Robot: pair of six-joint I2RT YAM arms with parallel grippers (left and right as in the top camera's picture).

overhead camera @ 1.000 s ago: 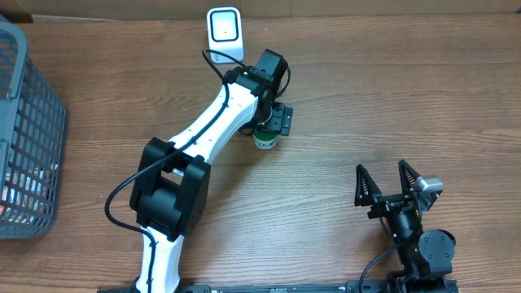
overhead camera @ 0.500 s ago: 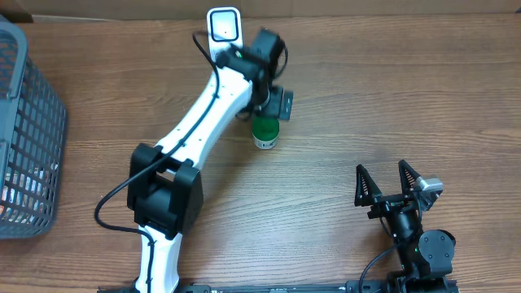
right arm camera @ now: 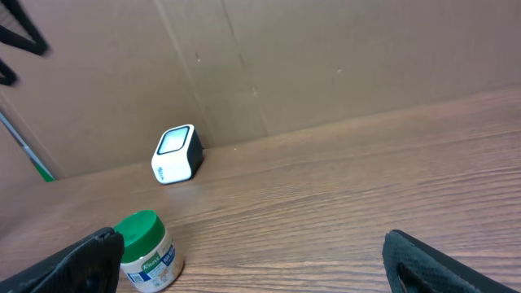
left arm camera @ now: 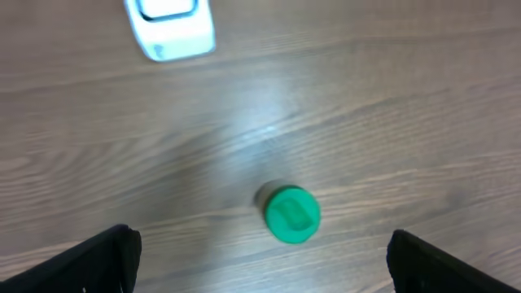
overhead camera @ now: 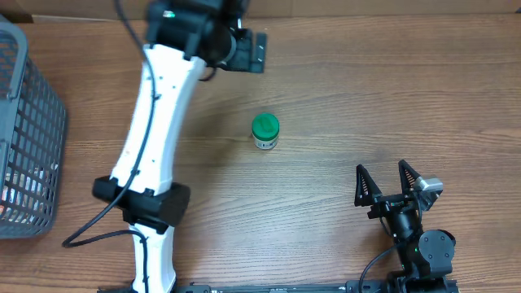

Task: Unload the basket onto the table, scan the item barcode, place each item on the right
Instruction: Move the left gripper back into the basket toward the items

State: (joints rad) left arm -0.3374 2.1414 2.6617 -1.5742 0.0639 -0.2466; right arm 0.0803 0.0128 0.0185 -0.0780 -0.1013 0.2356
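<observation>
While I watch from overhead, the green-lidded jar (overhead camera: 265, 131) stands upright on the counter (overhead camera: 391, 89). The left fingers (overhead camera: 257, 50) hover well beyond the jar, toward the far edge. The right fingers (overhead camera: 361, 184) sit on the near side, right of the jar. A grey basket (overhead camera: 32, 114) lies far left of it.

Through the left wrist, I look down on the jar's lid between fingers spread wide and holding nothing, with the white scanner (left arm camera: 169, 28) beyond it to the left.

Through the right wrist, those fingers too are wide apart and empty. The jar shows its label low on the left, and the scanner stands behind it by a cardboard wall (right arm camera: 326, 57).
</observation>
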